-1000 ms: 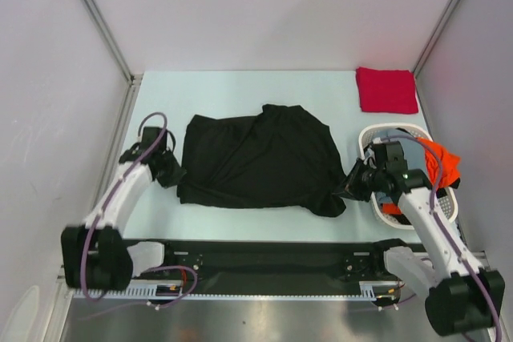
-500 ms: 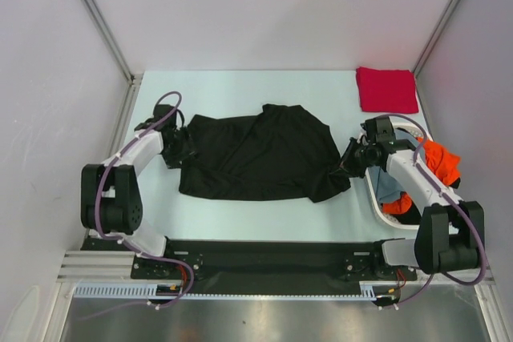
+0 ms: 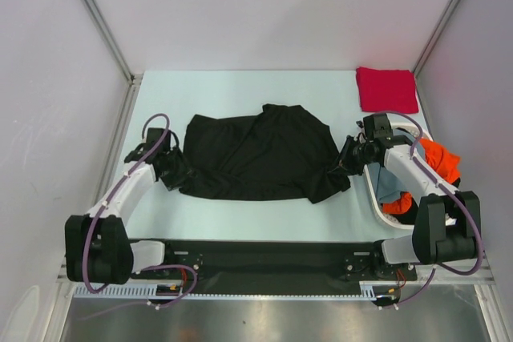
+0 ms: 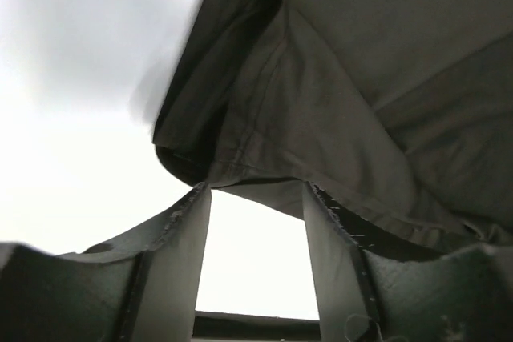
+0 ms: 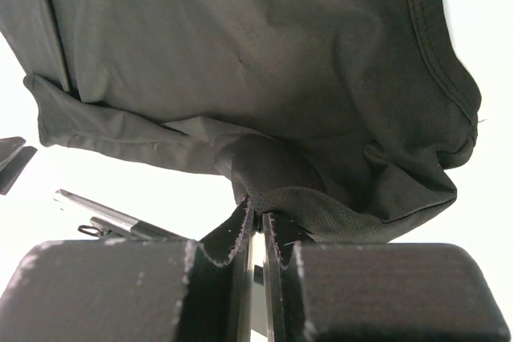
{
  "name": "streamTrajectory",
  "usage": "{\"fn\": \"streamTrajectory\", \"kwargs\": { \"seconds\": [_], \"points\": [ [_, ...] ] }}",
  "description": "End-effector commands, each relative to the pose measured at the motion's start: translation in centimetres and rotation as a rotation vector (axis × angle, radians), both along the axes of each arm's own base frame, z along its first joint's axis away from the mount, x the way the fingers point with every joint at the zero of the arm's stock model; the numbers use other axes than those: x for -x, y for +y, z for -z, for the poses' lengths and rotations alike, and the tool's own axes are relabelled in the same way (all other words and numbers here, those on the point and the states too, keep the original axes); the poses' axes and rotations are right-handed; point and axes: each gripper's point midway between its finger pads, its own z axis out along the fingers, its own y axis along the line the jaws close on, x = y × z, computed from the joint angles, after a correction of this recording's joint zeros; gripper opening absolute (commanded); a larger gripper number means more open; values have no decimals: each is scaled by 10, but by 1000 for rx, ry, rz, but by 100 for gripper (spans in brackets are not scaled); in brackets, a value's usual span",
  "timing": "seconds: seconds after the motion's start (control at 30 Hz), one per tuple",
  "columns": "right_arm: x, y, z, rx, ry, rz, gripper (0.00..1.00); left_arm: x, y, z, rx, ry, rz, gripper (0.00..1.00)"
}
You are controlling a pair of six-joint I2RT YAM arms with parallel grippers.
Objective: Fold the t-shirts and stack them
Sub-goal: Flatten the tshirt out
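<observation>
A large black t-shirt lies spread and rumpled on the pale table. At its left edge my left gripper stands open; in the left wrist view the hem lies just past the gripper, with nothing between the fingers. My right gripper is at the shirt's lower right corner. In the right wrist view the gripper has its jaws almost together, with a bunch of the black cloth pinched at the tips. A folded red t-shirt rests at the back right.
A white perforated basket stands at the right under my right arm, holding an orange t-shirt and a grey-blue one. White walls with metal posts close in the table on three sides. A black rail runs along the near edge.
My left gripper has opened and let go of the shirt's left edge, then drawn back a little. My right gripper has carried the lower right corner away from the near edge.
</observation>
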Motion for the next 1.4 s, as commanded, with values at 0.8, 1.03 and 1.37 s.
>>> {"fn": "streamTrajectory", "kwargs": {
  "seconds": [0.8, 1.03, 1.37],
  "points": [
    [3, -1, -22, -75, -78, -8, 7, 2, -3, 6, -18, 118, -298, 47],
    [4, 0, -21, -85, -77, -6, 6, -5, -10, -8, 80, 103, -457, 52],
    [4, 0, -22, -86, -80, -6, 6, 9, -11, 18, 159, 247, -706, 55]
  ]
}}
